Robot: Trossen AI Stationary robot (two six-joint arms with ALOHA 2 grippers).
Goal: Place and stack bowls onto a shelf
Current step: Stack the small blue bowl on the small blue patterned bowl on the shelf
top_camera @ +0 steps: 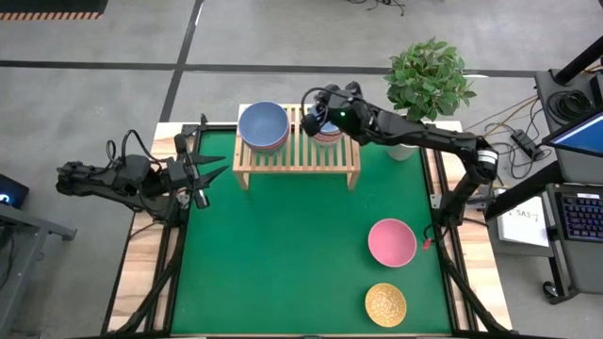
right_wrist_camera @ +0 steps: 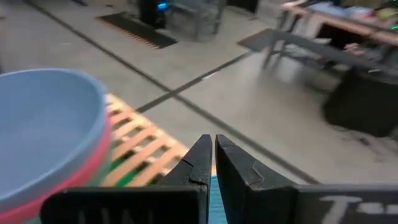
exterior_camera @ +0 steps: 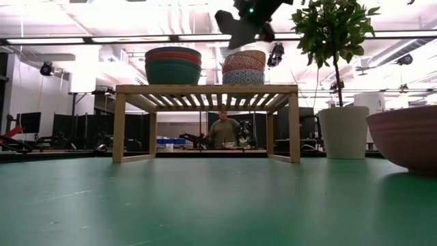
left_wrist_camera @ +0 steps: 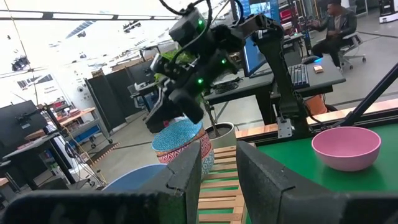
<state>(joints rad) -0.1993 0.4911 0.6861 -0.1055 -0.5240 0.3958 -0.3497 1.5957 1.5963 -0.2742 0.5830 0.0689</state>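
Note:
The light-wood shelf (top_camera: 297, 155) stands at the table's far side. Two stacks of bowls rest on its slatted top: a left stack (exterior_camera: 173, 65) with a blue-grey bowl (top_camera: 263, 124) uppermost, and a right stack (exterior_camera: 244, 68) of patterned bowls. My right gripper (top_camera: 306, 102) hovers shut just above the right stack (left_wrist_camera: 183, 143), clear of it in the low view (exterior_camera: 225, 20). A pink bowl (top_camera: 392, 241) and a yellow patterned bowl (top_camera: 385, 302) sit on the green mat at the near right. My left gripper (left_wrist_camera: 217, 168) waits open at the table's left edge (top_camera: 209, 172), holding nothing.
A potted plant in a white pot (top_camera: 424, 80) stands just right of the shelf, beside my right arm. The green mat (top_camera: 283, 254) is bare in front of the shelf. A person (exterior_camera: 222, 130) sits in the room beyond the table.

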